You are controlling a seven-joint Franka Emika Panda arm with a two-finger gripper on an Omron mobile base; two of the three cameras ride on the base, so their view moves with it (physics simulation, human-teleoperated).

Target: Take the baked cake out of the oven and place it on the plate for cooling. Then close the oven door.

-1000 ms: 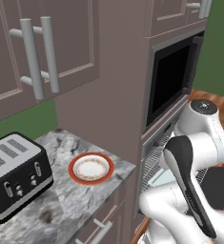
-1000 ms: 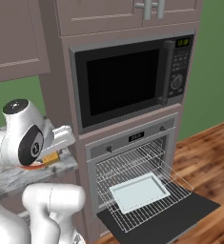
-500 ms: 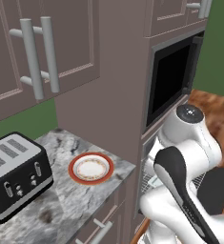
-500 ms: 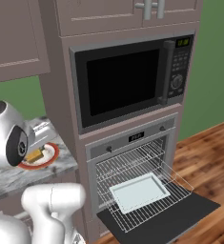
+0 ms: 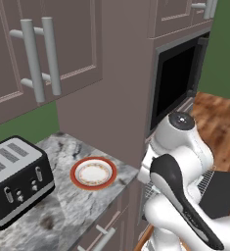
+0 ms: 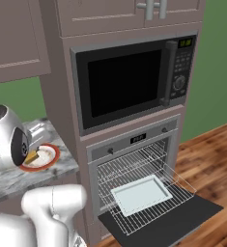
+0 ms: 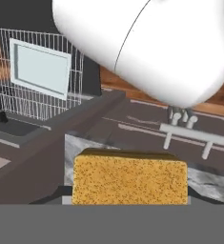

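Cake [image 7: 130, 177] long axis crosswise, level

We see our arm [image 5: 185, 162] as a chain of smooth, glossy white shells, rounded and bulbous at each joint. A dark grey, almost black band [image 5: 177, 196] curves along one link in the left base view, like a long inset strip. The topmost joint carries a flat round cap [image 5: 181, 119] in dark grey with a paler ring. In the right base view another rounded white shell [image 6: 6, 137] has a dark oval face on its side.
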